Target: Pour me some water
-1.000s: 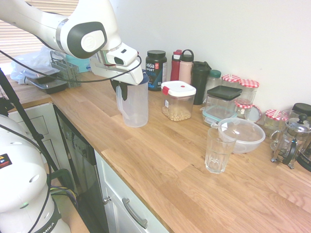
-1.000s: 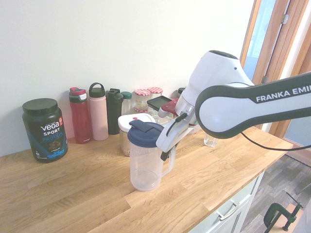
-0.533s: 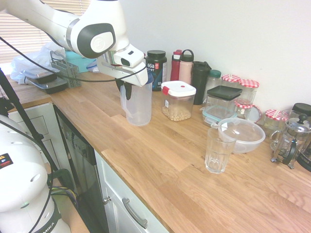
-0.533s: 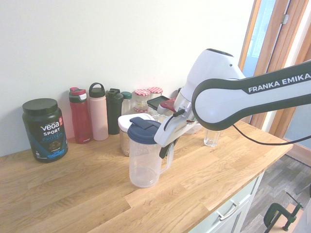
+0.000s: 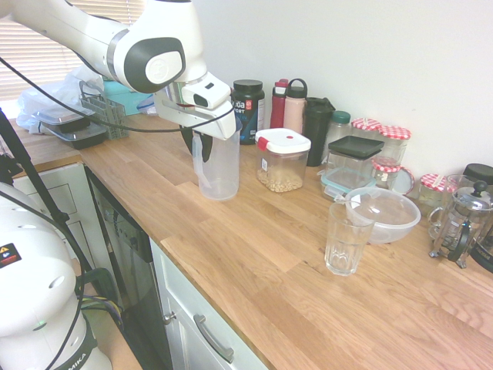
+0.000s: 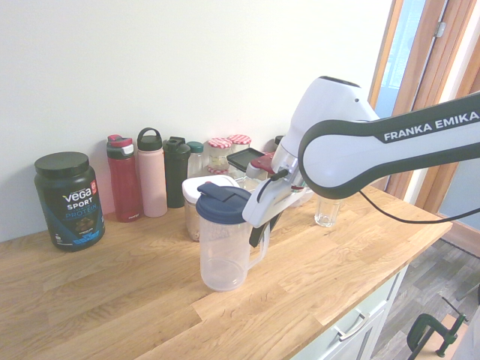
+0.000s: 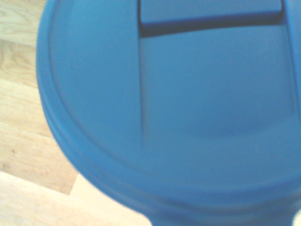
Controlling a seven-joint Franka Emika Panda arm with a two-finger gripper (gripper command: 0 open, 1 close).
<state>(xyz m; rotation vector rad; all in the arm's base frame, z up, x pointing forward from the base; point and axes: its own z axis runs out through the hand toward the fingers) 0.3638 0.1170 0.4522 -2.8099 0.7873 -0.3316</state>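
Two weak spots face you. First, the grip: the gripper sits at the handle of the pitcher, pointing steeply down, but neither outside view shows whether its jaws are clamped on the handle or stand apart around it, so I cannot tell. If you lift on a loose hold, the pitcher may swing, slip or tip onto the counter. Second, the blue lid: it is on, it fills the wrist view, and I cannot tell whether its spout flap is open; pouring against a shut flap gives nothing, or a sudden gush.

The pitcher stands upright, midway between the counter's front edge and the wall. The glass stands well apart from it, nearer the front edge and just beside a clear bowl, so a wide swing could knock either. I see no clear water line in the pitcher.

Readable print: "vega SPORT PROTEIN" on the black tub at the wall, and "FRANKA EMIKA" on the arm
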